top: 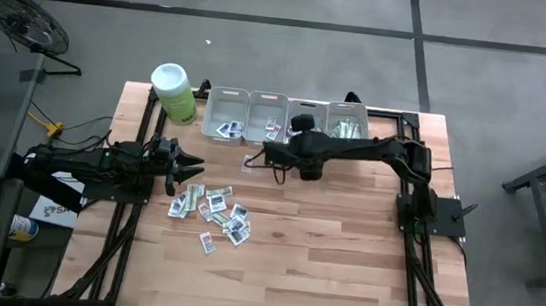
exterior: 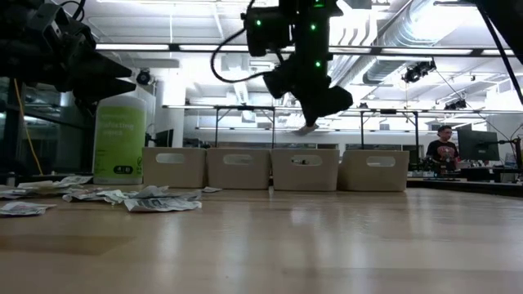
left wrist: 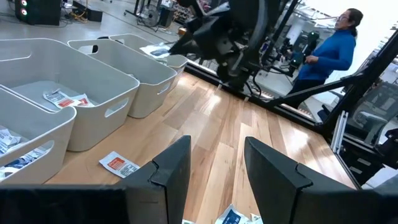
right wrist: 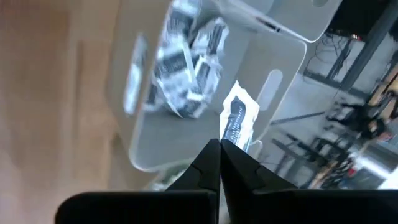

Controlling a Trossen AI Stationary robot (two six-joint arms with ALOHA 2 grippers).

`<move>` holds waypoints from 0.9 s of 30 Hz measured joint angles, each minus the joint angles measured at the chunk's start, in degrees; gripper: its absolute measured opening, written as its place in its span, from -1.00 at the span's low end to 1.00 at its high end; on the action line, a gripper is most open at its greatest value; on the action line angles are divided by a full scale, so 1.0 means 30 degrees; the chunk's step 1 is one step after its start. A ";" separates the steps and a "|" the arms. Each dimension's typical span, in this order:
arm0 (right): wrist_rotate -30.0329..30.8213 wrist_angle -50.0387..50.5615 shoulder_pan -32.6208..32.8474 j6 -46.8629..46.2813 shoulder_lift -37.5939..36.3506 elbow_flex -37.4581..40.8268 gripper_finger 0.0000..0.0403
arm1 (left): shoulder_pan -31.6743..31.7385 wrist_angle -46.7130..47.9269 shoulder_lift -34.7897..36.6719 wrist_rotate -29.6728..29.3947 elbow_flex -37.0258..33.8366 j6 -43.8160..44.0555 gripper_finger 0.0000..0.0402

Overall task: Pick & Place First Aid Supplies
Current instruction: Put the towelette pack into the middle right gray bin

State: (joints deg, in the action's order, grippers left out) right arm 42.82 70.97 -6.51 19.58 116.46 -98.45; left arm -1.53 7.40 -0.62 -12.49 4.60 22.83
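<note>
- Right pincer [right wrist: 219, 149] is held raised over the grey bins [top: 229, 99], clenched on a white dark-printed packet [right wrist: 239, 122].
- Left pincer [left wrist: 214, 165] is released, poised beside the loose packets [top: 215, 211] scattered on the tabletop [top: 323, 258].

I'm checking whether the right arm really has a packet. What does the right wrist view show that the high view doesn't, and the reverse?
Only the right wrist view shows the right gripper shut on a white packet with dark print, held above a grey bin that already holds packets.

Only the high view shows the whole layout: four bins in a row, the loose pile of packets on the table, the lime-green canister, and the left gripper open beside the pile.

Both show the bins holding sorted packets.
</note>
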 joint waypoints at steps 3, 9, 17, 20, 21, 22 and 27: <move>-0.0224 0.0091 -0.0522 0.2204 0.0000 -0.0002 -1.00 | -0.0001 0.0000 0.0000 0.0000 -0.0001 0.0000 -0.25; -0.0874 0.0073 -0.1021 0.5915 0.0000 -0.0007 -1.00 | 0.0000 0.0000 0.0000 0.0000 -0.0001 0.0000 -0.25; -0.1321 -0.0179 -0.1289 1.0039 0.0462 -0.0036 -1.00 | -0.0005 0.0000 0.0000 0.0000 -0.0005 -0.0001 -0.25; -0.0254 -0.0216 -0.1420 1.0467 0.0624 -0.0036 -0.99 | 0.0000 0.0000 0.0000 0.0000 0.0000 -0.0002 -0.25; 0.0073 -0.0081 -0.1483 1.0639 0.0667 -0.0034 -0.97 | 0.0002 0.0000 0.0000 0.0000 0.0001 -0.0007 -0.25; 0.0344 -0.0010 -0.1544 1.0783 0.0692 -0.0022 -0.95 | -0.0005 0.0000 0.0000 0.0000 -0.0004 -0.0002 -0.25; 0.0594 0.0336 -0.1631 1.0814 0.0781 -0.0022 -0.73 | 0.0002 0.0000 0.0000 -0.0007 0.0001 0.0000 -0.25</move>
State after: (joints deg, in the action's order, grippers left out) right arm 44.60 71.98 -11.40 52.03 118.81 -98.52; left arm -1.52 7.40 -0.62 -12.51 4.60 22.83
